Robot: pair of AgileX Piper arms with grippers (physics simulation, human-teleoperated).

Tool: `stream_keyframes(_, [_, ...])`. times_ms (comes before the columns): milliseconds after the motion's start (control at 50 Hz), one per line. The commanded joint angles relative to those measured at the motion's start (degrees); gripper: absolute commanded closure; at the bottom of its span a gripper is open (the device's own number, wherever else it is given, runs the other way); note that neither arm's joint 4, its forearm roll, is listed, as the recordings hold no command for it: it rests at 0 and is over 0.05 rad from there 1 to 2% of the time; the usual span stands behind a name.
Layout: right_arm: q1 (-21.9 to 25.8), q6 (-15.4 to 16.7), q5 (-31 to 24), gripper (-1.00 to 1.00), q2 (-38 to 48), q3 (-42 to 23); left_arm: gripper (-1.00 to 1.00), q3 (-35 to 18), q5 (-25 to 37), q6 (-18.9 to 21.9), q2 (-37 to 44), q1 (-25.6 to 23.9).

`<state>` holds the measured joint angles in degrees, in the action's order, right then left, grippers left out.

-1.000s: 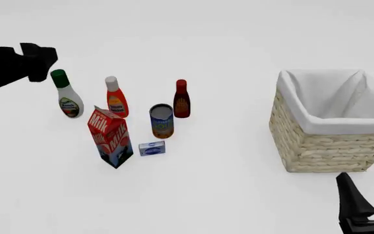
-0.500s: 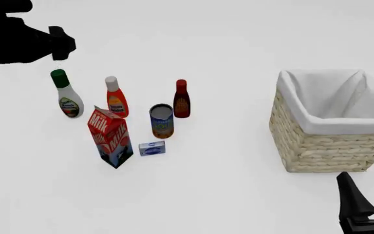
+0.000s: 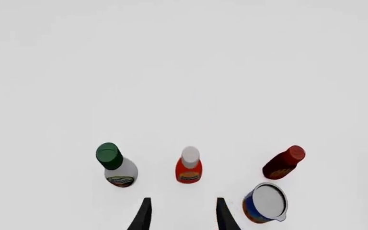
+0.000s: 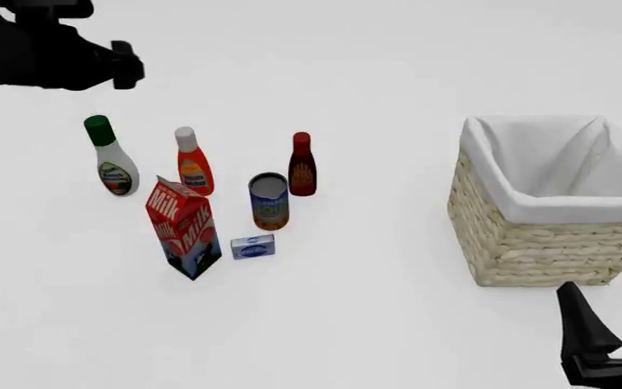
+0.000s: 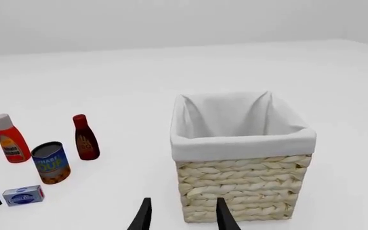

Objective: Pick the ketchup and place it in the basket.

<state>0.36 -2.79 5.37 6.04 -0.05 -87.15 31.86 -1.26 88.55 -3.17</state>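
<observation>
— Where was the ketchup (image 3: pixel 189 165) from your claw?

— Upright between the green-capped bottle (image 3: pixel 115 164) and dark-red bottle (image 3: pixel 283 162), just beyond my left gripper (image 3: pixel 180 214), fingers wide apart, empty. My right gripper (image 5: pixel 182 215) hung by the basket (image 5: pixel 243 167), farther off.

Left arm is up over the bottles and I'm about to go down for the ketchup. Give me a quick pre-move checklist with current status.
1. Left gripper open: ok, fingers apart, nothing between them.
2. Ketchup upright and free: ok, standing on the table, untouched.
3. Lined up on the ketchup: ok in the left wrist view, where it sits just ahead of the gap between the fingers.
4. Room beside it: cannot tell; the milk carton stands close in front and the green-capped bottle to its left.
5. Basket ready: ok, open top, nothing visible inside.
6. Right gripper out of the way: ok, open, low by the basket.
</observation>
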Motion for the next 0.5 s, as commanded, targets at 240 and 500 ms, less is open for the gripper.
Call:
stream_keyframes(240, [-0.2,0.0,1.1,-1.00,1.7,0.0,-1.00,-8.8,0.1,1.9,10.6,1.1])
stream_keyframes(500, [-0.4,0.1,2.0,-1.00,2.8,0.0,-1.00,-16.8,3.1,1.0,17.0,0.1])
